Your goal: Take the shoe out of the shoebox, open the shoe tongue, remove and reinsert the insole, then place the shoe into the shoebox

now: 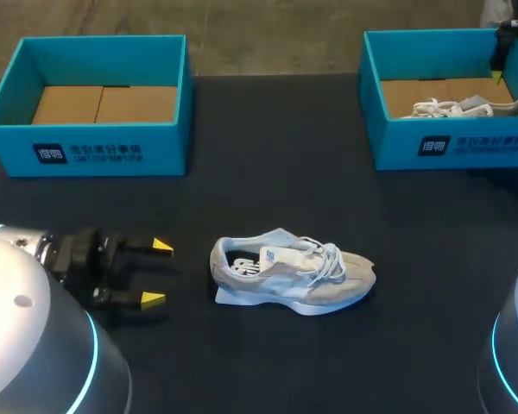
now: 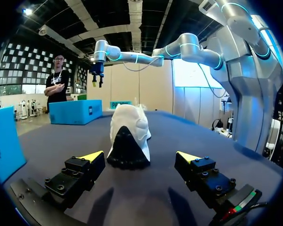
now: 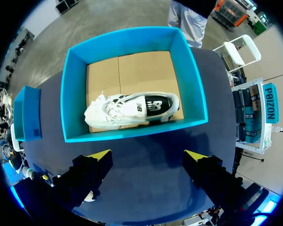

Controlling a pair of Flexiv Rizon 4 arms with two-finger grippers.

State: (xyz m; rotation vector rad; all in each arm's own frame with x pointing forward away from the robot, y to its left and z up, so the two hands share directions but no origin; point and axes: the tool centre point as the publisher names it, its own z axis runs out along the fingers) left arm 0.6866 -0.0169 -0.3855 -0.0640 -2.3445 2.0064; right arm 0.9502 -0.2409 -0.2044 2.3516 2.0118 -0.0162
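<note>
A pale grey-beige shoe (image 1: 289, 272) stands on its sole in the middle of the dark table, heel toward my left gripper (image 1: 155, 272). That gripper is open and level with the table, a short way from the heel. In the left wrist view the shoe (image 2: 128, 136) lies ahead of the open left gripper (image 2: 140, 157), untouched. A second white shoe (image 3: 132, 109) lies in the blue shoebox (image 3: 73, 94) at the back right. My right gripper (image 3: 148, 155) hangs open high above that box (image 1: 397, 138), holding nothing; in the head view the right gripper (image 1: 499, 73) shows at the box's far right corner.
An empty blue shoebox (image 1: 9, 121) with a cardboard floor stands at the back left; it also shows as the left box (image 3: 30, 113) beside the right one. The right arm (image 2: 96, 70) hovers over the far box (image 2: 75, 111).
</note>
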